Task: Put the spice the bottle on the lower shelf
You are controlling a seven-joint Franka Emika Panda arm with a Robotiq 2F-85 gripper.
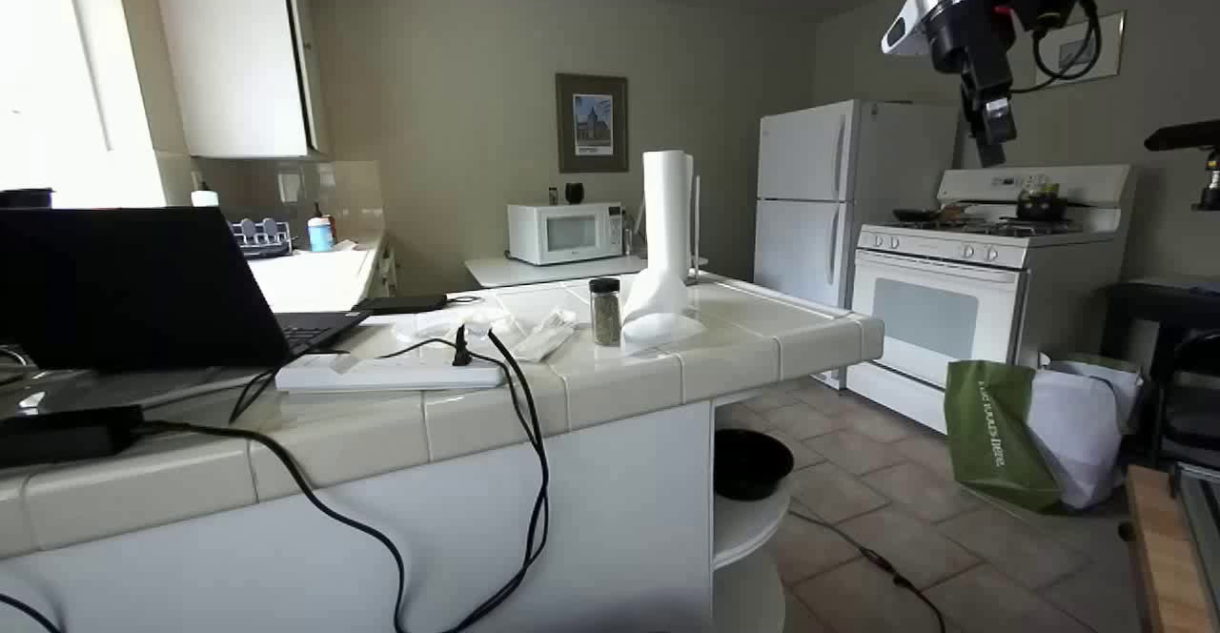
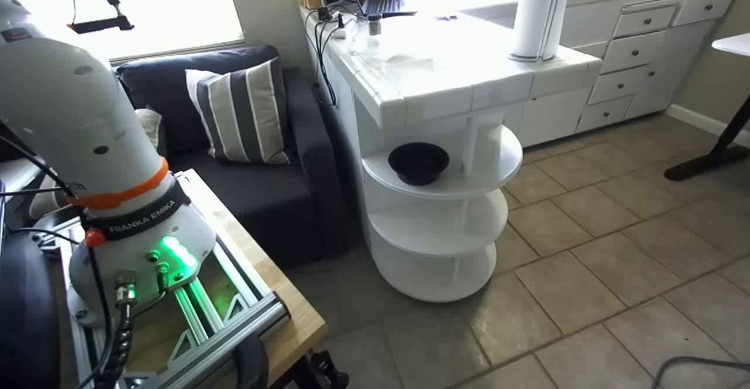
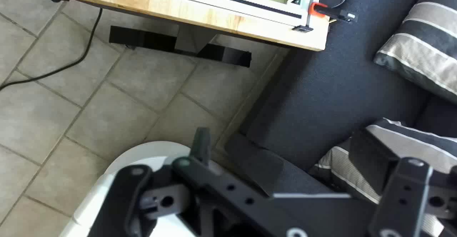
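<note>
One bottle (image 1: 605, 315) on the counter (image 1: 739, 342) is not yet grasped, so the reach is judged in hand, with the wide-spread claw (image 3: 286, 150) to be lowered around it next.

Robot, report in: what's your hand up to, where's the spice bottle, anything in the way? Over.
Hand high, open, holding nothing. Bottle upright on counter, not yet shelved. Possible snag: bowl on the top shelf.

The countertop (image 1: 753, 326) carries a spice bottle (image 1: 605, 313) and laptop (image 1: 133, 290).
</note>
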